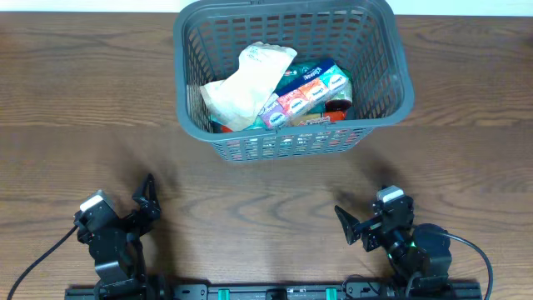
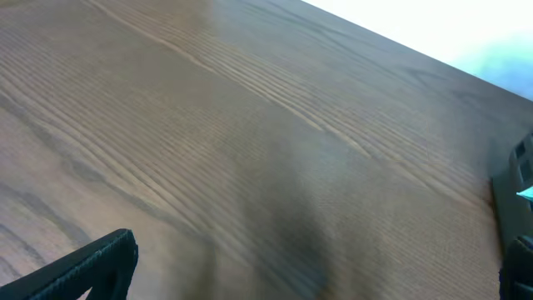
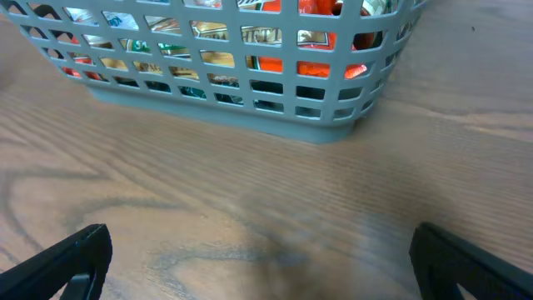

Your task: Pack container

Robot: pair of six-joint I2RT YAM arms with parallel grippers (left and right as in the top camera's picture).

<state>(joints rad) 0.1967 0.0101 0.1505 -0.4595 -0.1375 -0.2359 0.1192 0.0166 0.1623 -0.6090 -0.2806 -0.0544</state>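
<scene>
Since the basket [image 1: 405, 77], at the far middle of the table [image 1: 266, 187], holds a white bag [image 1: 250, 83] and bright packets [image 1: 315, 87] with nothing loose outside it, packing looks done, the left gripper [image 1: 150, 198] and right gripper [image 1: 348, 225] both spread wide and empty, well apart from it.

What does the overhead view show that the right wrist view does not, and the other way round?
Only the overhead view shows the container from above, a white packet lying on colourful packets inside, and the open left hand. Only the right wrist view shows the lattice wall from the side, with red and orange packaging behind its holes. Both show the container on the wooden table and the right hand, open and empty.
</scene>
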